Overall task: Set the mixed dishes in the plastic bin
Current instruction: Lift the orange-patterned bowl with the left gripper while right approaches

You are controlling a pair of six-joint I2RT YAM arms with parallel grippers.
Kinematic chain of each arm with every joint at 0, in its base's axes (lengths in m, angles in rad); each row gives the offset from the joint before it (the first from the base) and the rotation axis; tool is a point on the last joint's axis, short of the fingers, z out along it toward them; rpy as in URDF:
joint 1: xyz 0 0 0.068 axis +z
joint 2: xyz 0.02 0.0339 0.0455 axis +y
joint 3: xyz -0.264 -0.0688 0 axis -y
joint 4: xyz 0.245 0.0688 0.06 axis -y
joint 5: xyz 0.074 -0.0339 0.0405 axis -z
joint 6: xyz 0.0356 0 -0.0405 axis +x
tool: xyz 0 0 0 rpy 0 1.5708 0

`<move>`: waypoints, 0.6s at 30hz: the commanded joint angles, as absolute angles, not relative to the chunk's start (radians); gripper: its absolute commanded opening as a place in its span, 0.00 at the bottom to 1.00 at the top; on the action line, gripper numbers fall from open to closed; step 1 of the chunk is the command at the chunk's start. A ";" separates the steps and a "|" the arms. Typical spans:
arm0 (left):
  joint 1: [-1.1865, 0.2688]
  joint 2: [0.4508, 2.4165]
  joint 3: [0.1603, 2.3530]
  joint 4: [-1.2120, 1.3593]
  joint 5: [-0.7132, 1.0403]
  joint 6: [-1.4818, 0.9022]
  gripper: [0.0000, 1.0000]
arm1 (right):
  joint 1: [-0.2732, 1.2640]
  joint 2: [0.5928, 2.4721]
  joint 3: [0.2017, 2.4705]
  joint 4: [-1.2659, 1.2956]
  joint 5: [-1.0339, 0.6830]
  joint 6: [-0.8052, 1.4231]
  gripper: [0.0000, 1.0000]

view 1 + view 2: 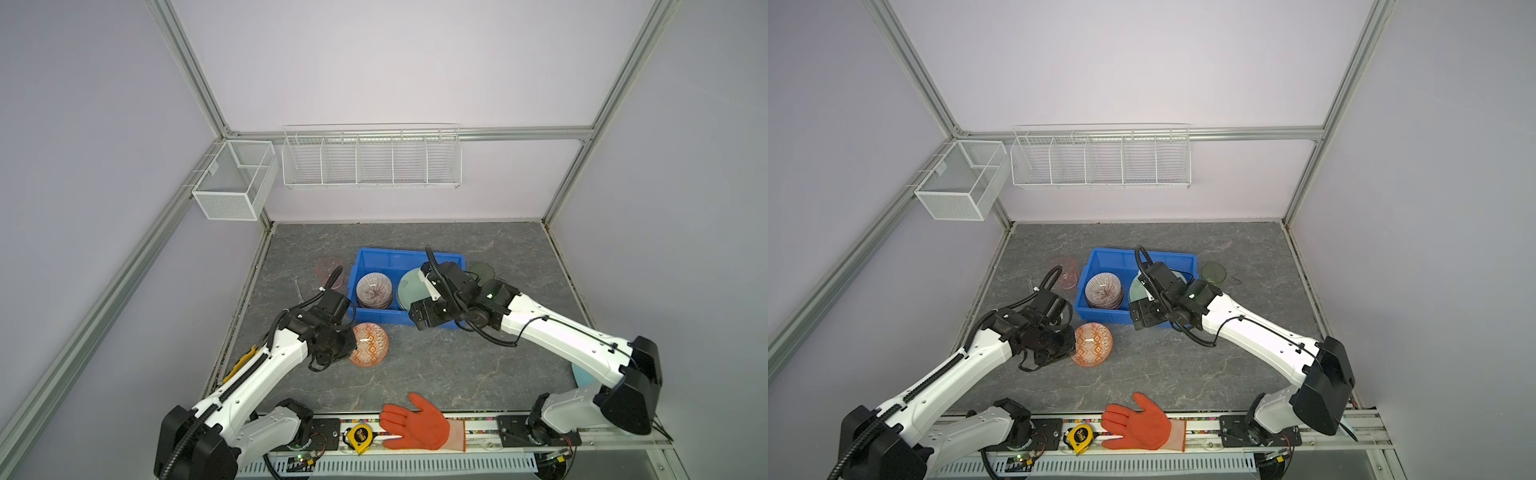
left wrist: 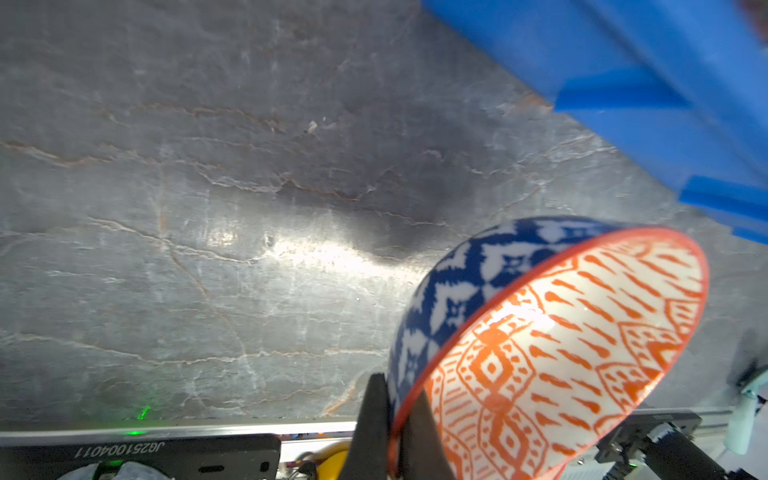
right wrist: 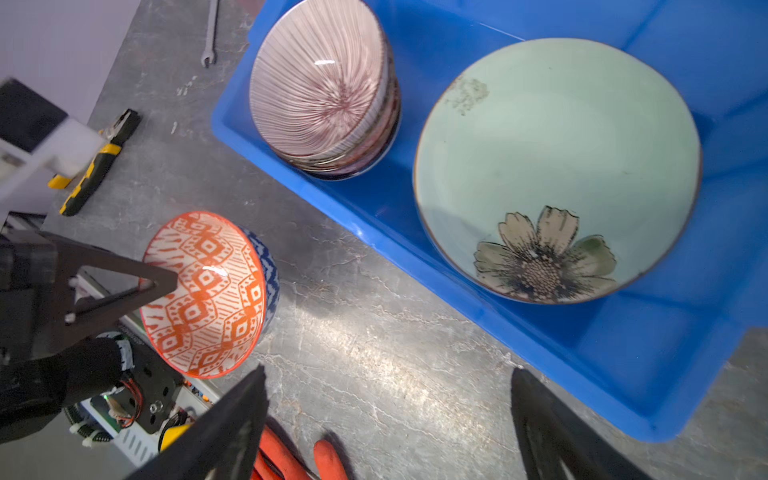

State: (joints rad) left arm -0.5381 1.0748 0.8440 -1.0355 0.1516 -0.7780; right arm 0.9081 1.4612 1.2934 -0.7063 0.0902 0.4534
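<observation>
Where both top views look down on the grey surface [image 1: 457,374], the blue plastic bin [image 1: 399,258] stands towards the back, near centre. Inside it sit a pink-striped bowl [image 1: 374,291] on the left and a mint green plate [image 1: 409,286] on the right, the plate partly covered by the right arm [image 1: 552,332]. The orange bowl [image 1: 374,347] is outside the bin, just beside its near left corner, its left edge under the left arm [image 1: 266,365]. A pink cup [image 1: 330,270] stands on the surface left of the bin, a green cup [image 1: 482,271] right of it. An orange glove [image 1: 419,424] and a yellow tape measure [image 1: 359,436] lie at the front rail.

Left wrist view: the left tool [image 2: 395,405] is clamped on the orange bowl's rim, one finger inside, one outside. The bowl is tilted; the bin's wall is near. Contact between bowl and surface cannot be determined.

Right wrist view: the right tool [image 3: 386,386] has its fingers wide apart, holding nothing, seen against the surface beside the bin's near wall. The striped bowl tops a stack of bowls [image 3: 374,137]; the flower-printed plate leans tilted in the bin. Pliers [image 3: 97,166] and a wrench [image 3: 210,37] lie on the surface outside it.
</observation>
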 commanded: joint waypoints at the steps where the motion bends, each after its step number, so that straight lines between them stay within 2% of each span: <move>1: -0.545 1.045 0.933 -1.101 0.128 -0.788 0.00 | 0.936 1.496 1.337 -0.750 0.052 0.436 0.89; 18: -0.571 1.117 1.066 -1.077 0.105 -0.775 0.00 | 0.990 1.666 1.523 -0.732 -0.037 0.453 0.68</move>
State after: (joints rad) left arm -0.5640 1.1126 1.0054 -1.0992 0.1192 -0.7761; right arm 0.9829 1.6436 1.5043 -0.7349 -0.0090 0.4438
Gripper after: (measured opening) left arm 0.051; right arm 0.696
